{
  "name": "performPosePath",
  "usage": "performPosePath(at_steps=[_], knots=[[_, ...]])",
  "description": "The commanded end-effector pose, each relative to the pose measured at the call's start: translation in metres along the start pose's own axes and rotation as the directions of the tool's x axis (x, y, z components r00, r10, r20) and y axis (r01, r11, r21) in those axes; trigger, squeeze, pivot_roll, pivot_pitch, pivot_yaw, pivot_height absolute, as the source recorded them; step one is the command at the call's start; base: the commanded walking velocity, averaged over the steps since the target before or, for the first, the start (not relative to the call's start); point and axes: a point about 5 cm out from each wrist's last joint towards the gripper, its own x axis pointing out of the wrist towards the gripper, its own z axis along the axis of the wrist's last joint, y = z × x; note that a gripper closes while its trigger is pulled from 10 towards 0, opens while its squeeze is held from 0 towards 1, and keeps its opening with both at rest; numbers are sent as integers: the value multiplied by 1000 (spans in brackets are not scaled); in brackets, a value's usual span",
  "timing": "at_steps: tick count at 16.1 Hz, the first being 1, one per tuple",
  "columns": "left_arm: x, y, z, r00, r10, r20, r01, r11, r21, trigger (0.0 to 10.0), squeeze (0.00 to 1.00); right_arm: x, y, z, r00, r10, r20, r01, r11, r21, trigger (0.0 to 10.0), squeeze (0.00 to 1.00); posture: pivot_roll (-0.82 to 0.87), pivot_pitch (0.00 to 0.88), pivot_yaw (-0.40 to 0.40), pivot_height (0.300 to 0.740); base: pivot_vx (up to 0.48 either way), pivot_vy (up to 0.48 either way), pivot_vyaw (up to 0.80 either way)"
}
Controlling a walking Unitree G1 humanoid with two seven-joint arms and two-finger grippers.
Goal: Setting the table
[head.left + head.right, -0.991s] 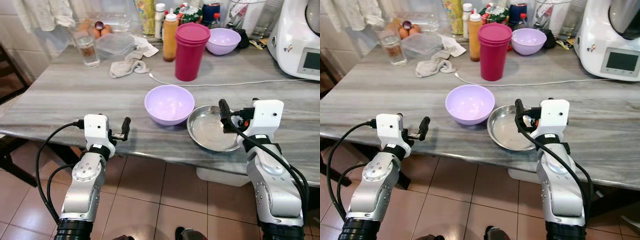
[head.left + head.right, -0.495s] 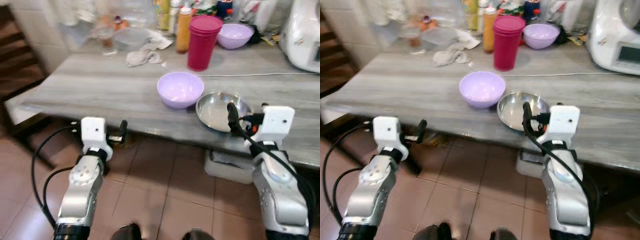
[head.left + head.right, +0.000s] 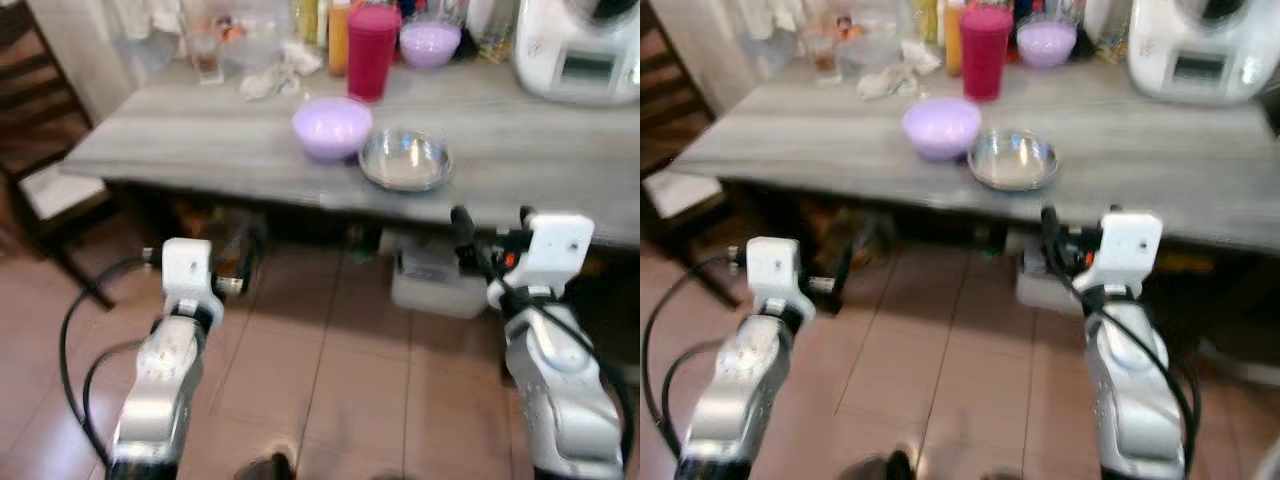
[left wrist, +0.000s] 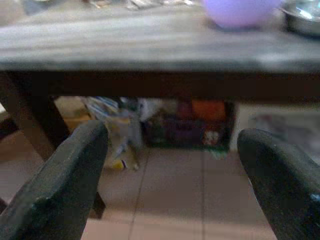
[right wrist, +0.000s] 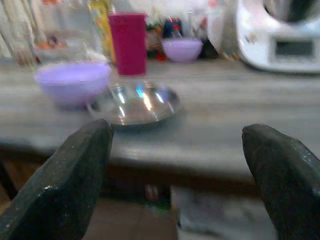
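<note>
The left end effector [image 3: 238, 277] hangs open over the floor tiles, in front of the desk [image 3: 200, 150] edge. On the desk, the purple bowl [image 3: 332, 127] sits touching the steel plate [image 3: 405, 160] on its left. The right end effector [image 3: 492, 236] is open and empty, at 4 o'clock from the plate.

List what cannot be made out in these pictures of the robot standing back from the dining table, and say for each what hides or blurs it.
- Bottles and jars behind the pink cup: labels unreadable in the eye views, blurred and cut by the top edge.
- White appliance: its top is cut off; the screen is too blurred to read.
- Clutter under the table: shaded and blurred in the left wrist view.
- Steel plate: the detail of its surface is lost in blur and glare in the right wrist view.
</note>
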Motion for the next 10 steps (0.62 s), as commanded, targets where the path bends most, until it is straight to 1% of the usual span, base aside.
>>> performPosePath(at_steps=[1, 3, 4, 5, 6, 7, 9, 10], knots=[[0, -1, 2, 1000, -19, 4, 19, 1000, 19, 10000, 0, -2, -1, -1, 1000, 3, -6, -3, 1000, 4, 10000, 0, -236, 129, 48, 740, -364, 0, 0], [-1, -3, -3, 999, -35, -6, 35, 999, 27, 10000, 0, -2, 1, -2, 1000, 8, -9, -8, 1000, -5, 10000, 0, -232, 125, 61, 740, -362, 0, 0], [-4, -2, -8, 999, -52, -6, 52, 997, 49, 10000, 0, -4, 4, -6, 1000, 7, -23, -7, 1000, -29, 10000, 0, -222, 117, 72, 740, 0, 0, 0], [-6, -1, -10, 999, -52, -8, 52, 997, 52, 10000, 0, -5, 5, -8, 1000, 7, -30, -8, 999, -37, 10000, 0, -222, 117, 72, 740, 0, 0, 0], [-12, 3, -16, 998, -51, -21, 52, 998, 46, 10000, 0, -14, 7, -15, 998, 4, -57, -7, 999, -51, 10000, 0, -214, 116, 71, 740, 0, 0, 0], [-16, 5, -19, 999, -44, -28, 45, 998, 47, 10000, 0, -19, 10, -19, 997, 23, -70, -26, 999, -47, 10000, 0, -210, 118, 64, 740, 0, 0, 0], [-24, 6, -25, 999, -29, -37, 31, 998, 55, 10000, 0, -26, 10, -22, 997, 9, -75, -12, 999, -36, 10000, 0, -204, 122, 48, 740, 0, 0, 0], [-28, 8, -28, 999, -12, -41, 15, 998, 59, 10000, 0, -28, 10, -22, 998, 4, -67, -7, 999, -48, 10000, 0, -204, 122, 48, 740, 0, 0, 0]])
